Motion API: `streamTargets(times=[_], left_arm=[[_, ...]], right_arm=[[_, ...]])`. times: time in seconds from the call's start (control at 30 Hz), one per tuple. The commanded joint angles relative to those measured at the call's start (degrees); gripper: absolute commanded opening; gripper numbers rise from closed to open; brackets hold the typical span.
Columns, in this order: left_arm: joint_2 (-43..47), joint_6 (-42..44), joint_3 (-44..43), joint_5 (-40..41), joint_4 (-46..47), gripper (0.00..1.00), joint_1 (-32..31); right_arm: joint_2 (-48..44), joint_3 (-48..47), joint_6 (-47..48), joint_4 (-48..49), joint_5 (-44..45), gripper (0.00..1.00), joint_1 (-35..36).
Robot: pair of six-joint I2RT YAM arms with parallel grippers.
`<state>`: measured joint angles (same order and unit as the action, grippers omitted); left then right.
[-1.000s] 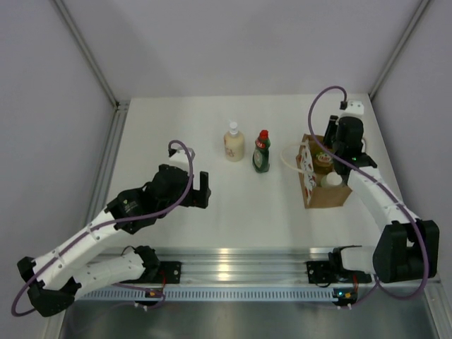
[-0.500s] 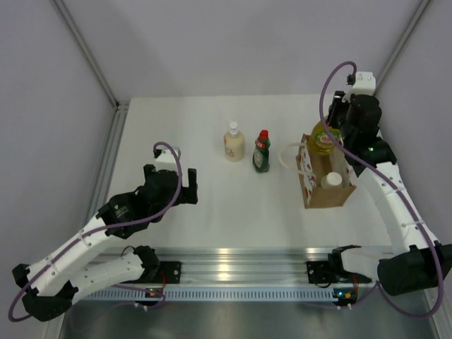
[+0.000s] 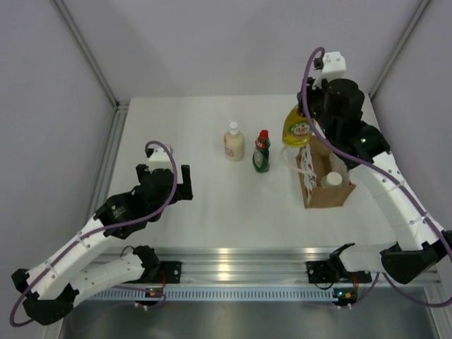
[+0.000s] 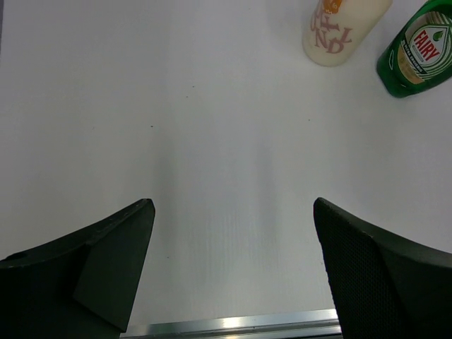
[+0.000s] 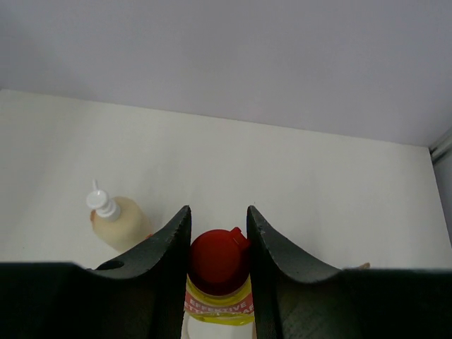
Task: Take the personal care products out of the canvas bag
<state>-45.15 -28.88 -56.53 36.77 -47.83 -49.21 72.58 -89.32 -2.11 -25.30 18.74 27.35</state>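
Note:
My right gripper is shut on the red cap of the yellow bottle and holds it in the air above the left rim of the canvas bag. In the right wrist view the cap sits between my two fingers. The grey-beige bottle's white cap shows inside the bag. The cream bottle and the dark green bottle stand on the table left of the bag; both show in the left wrist view, cream and green. My left gripper is open and empty over bare table.
The table's metal front rail runs along the near edge. Grey walls enclose the back and both sides. The bag's white handle loops out to the left, near the green bottle.
My right gripper has lifted the yellow bottle out of the bag and carried it up and left. My left arm has drawn back to the left.

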Motion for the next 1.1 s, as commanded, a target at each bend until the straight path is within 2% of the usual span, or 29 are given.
streamTargets(times=[0.0,0.17,0.47,0.63,0.83,1.07], left_arm=[[0.06,-0.56,0.37,1.11,0.29,0.98,1.22],[-0.21,-0.82,0.46,0.93,0.2,0.98,3.77],[0.85,-1.0,0.63,0.93,0.2,0.98,6.58],[0.94,-1.0,0.63,0.84,0.2,0.98,7.29],[1.2,-1.0,0.63,0.76,0.2,0.98,7.55],[1.73,-1.09,0.72,0.84,0.2,0.98,7.55]], right_arm=[[1.5,-7.52,-0.44,4.65,2.79,0.0,5.76],[5.64,-10.35,-0.7,6.22,2.97,0.0,13.58],[16.27,-18.78,-1.93,9.3,1.56,0.0,22.38],[22.6,-21.34,-3.51,12.98,0.24,0.0,24.15],[27.96,-20.19,-5.01,23.53,-3.09,0.0,25.38],[39.03,-27.74,-3.6,26.53,-4.42,0.0,26.0]])
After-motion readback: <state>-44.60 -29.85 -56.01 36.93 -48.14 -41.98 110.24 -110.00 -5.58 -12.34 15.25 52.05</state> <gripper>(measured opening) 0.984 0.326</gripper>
